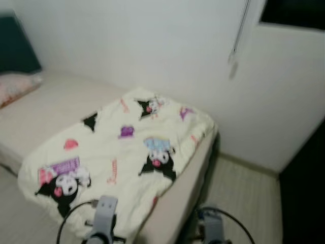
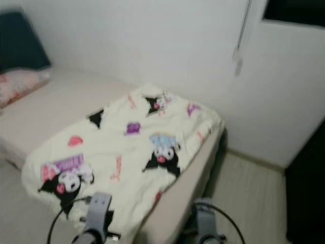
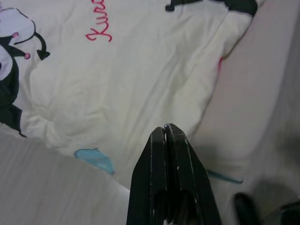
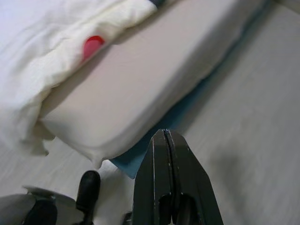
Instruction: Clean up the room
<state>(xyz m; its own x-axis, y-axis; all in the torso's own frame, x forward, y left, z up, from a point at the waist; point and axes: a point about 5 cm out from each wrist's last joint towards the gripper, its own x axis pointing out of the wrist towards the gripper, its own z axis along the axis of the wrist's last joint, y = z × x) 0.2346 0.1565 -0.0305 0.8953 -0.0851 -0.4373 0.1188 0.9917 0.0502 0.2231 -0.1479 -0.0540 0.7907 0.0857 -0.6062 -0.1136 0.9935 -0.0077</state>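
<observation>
Blanket [image 1: 127, 152] lies spread over the bed [image 1: 61, 107] foot, hanging off the corner. Left end effector [image 3: 166, 133] and right end effector [image 4: 165, 136] both closed, empty. Robot should open left first, then pinch the hanging hem.

Left gripper [image 3: 166, 129] black fingers pressed together, hovering over cream cartoon-print blanket [image 3: 140, 70]; beige mattress edge [image 3: 253, 108] beside.

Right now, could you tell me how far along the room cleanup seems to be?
Early, it seems. Right now: the blanket lies spread over the foot of the mattress, with the pillow at its head. In hand: nothing; the left claw is shut over the blanket's edge, the right claw shut above the floor. Left: the blanket's corner droops off the mattress and may want straightening.
</observation>
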